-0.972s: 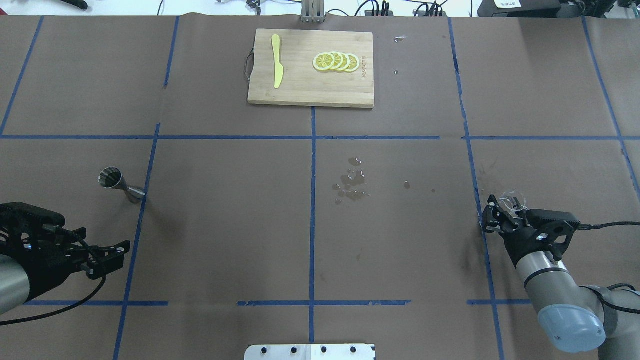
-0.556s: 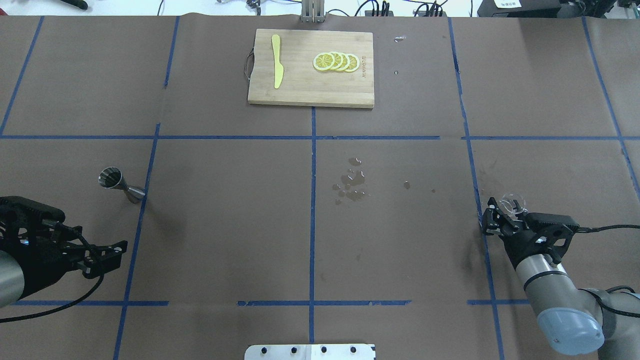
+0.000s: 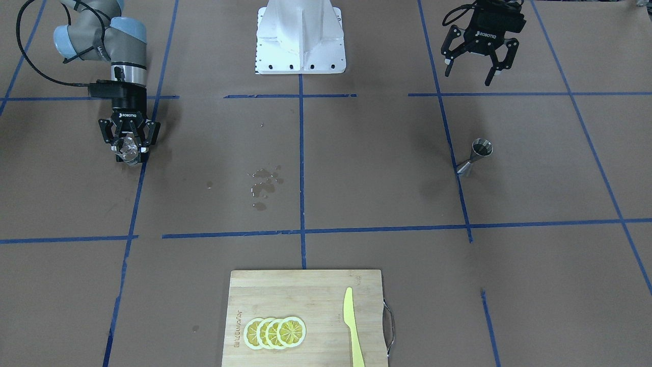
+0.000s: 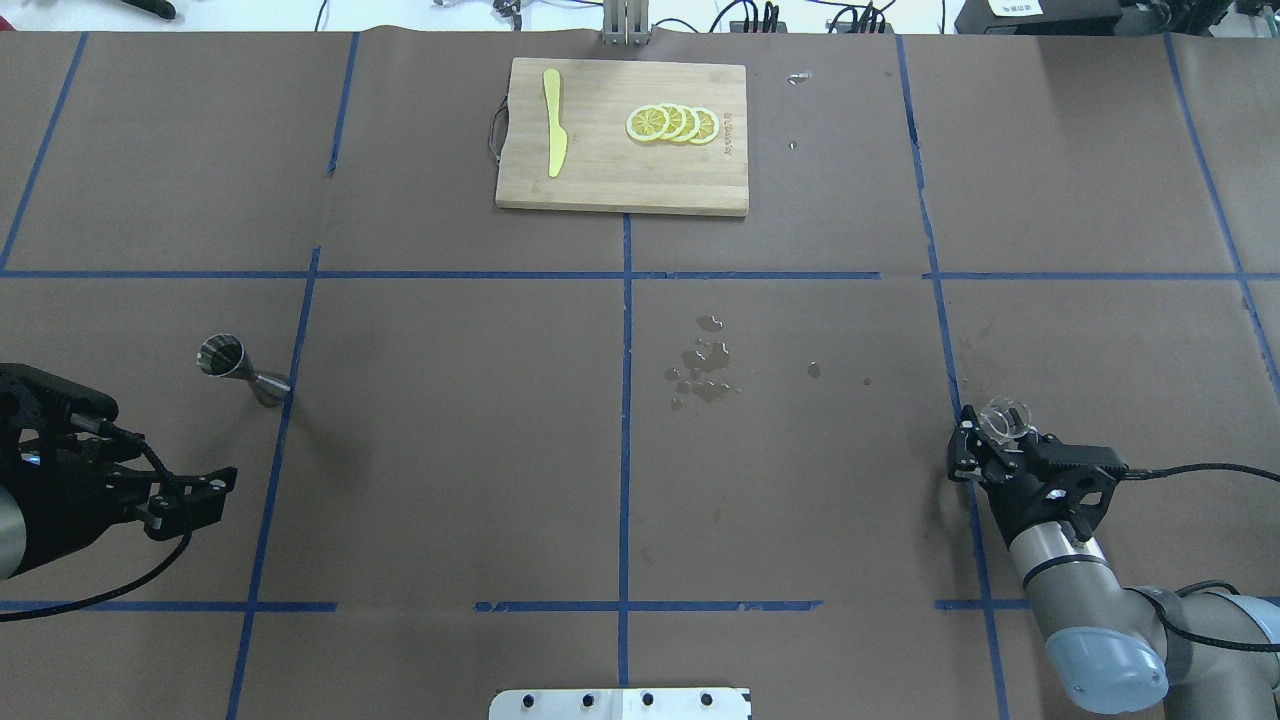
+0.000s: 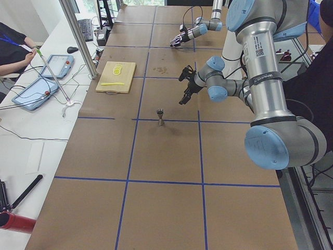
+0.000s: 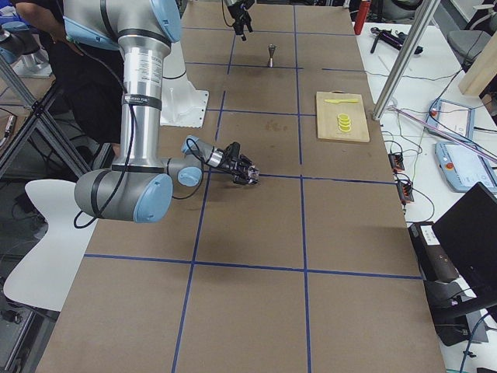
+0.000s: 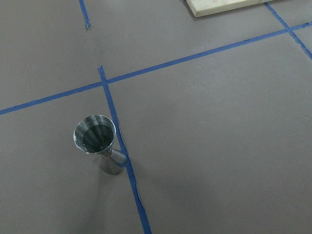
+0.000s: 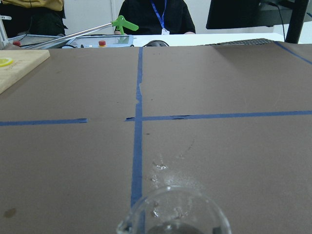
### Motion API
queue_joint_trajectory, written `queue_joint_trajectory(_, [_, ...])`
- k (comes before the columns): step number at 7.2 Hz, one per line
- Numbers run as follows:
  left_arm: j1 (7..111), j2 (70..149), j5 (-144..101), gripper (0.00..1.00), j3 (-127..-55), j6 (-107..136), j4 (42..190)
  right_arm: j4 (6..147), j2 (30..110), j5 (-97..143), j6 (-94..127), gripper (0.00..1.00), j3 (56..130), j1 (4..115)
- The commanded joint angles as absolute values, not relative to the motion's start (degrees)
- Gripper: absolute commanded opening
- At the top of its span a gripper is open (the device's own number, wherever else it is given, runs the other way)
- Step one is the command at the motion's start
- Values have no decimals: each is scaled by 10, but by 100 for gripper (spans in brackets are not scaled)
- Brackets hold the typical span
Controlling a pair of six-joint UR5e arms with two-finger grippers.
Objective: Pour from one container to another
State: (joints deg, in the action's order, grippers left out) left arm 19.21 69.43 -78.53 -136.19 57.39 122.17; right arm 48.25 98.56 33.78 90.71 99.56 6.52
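Status at this frame, all positions given off the patch of spilled water drops [image 4: 703, 365] mid-table.

Right gripper [image 3: 130, 151] was clamped on the small clear glass tumbler [image 4: 1004, 417], one finger on each side of its wall. The glass was upright with its rim up, well off to the robot's right of the spill and slightly nearer the robot. It sat low over the brown paper table cover [image 4: 450, 450], right at a blue tape line [image 4: 955, 380]. Couldn't tell whether its base touched the paper. The right wrist view caught only the rim, so contents were unclear.

Left gripper [image 3: 469, 76] held nothing, with its jaws spread wide. It hung above the table, far to the robot's left of the spill and closer to the robot.

The stainless steel double-cone jigger [image 4: 243, 372] stood upright on another tape line, well to the robot's left of the spill and about level with it. It was clear of the left gripper, on that gripper's far side. Its interior looked dark in the left wrist view, so fill was unreadable.

The wooden cutting board [image 4: 620, 170] lay beyond the spill, on the side away from the robot. On it were a fanned row of lemon slices [image 4: 672, 123] and a yellow plastic knife [image 4: 553, 120], set apart from each other.
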Motion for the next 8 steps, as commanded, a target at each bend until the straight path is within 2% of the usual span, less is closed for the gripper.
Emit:
queue_joint_trajectory(1, [195, 694, -786, 100, -1362, 571, 1222, 483, 984, 330, 906, 100, 995, 64])
queue_joint_trajectory(4, [196, 694, -792, 100, -1368, 570, 1222, 480, 990, 334, 904, 100, 1011, 49])
queue_joint_trajectory(6, [241, 702, -850, 100, -1368, 546, 1222, 480, 1028, 347, 904, 100, 1033, 16])
queue_joint_trajectory(8, [244, 703, -854, 100, -1368, 540, 1221, 479, 1124, 390, 905, 100, 1149, -17])
